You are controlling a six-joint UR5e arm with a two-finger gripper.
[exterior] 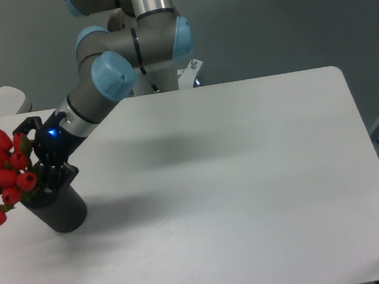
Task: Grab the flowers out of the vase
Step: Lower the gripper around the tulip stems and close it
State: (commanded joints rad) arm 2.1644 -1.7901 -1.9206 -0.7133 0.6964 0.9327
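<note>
Leaning out over the left edge of the white table (246, 177), the flowers (4, 174) are sitting in the vase (56, 207), their red buds bunching up and spilling to the left of its mouth while the green stems are running down into it. The vase itself is standing upright near the table's left edge, dark and cylindrical. Just right of the buds, the gripper (38, 160) is reaching down at the top of the vase, its black fingers (57, 175) sitting at the stems right at the rim; whether they are apart or pressed onto the stems is not possible to tell, since dark fingers and dark vase are blending together. A blue light is glowing on the gripper body. Further right, the arm (106, 79) is slanting up toward its grey and pale blue joints.
</note>
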